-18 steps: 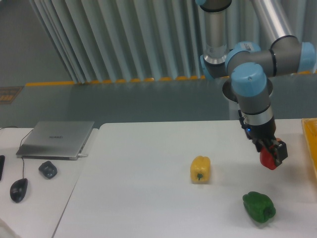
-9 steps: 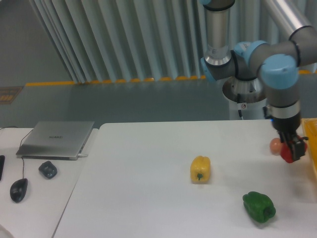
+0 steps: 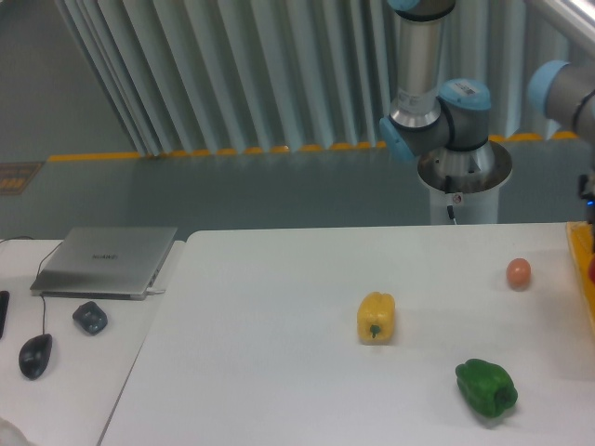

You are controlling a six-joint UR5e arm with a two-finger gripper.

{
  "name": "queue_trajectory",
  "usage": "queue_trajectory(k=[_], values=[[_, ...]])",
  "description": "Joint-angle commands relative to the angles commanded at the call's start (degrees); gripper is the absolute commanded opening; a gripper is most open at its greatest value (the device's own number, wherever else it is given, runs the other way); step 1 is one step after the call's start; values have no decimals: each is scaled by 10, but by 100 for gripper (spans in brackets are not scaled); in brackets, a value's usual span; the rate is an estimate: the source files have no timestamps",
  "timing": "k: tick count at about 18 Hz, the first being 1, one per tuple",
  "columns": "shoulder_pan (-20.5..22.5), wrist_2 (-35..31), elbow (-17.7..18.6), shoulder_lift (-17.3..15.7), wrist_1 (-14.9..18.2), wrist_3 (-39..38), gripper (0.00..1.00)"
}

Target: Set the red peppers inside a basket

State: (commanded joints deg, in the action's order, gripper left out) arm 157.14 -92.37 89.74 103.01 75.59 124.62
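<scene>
Carry step; red pepper [image 3: 591, 272] sliver over basket [image 3: 580, 255] rim; end effector off-frame, state unknowable; next, lower and release.

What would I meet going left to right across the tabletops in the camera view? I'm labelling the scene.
Computer mouse → small dark object → laptop → yellow pepper → green pepper → small orange-pink fruit → basket at the right edge.

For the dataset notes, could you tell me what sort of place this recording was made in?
Probably a robotics lab or workshop: a UR5e arm on a pedestal behind a white table, a laptop and mouse on the desk beside it, yellow floor-marking tape.
</scene>
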Motion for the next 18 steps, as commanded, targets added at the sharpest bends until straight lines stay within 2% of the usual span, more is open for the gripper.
queue_trajectory(k=[3,5,9,12,16,18], values=[[24,1,4,2,-2,38,64],[48,2,4,4,-5,107,64],[81,28,2,9,-11,181,65],[109,47,2,23,-36,227,66],[119,40,0,33,-61,253,72],[120,33,-1,40,-60,249,84]])
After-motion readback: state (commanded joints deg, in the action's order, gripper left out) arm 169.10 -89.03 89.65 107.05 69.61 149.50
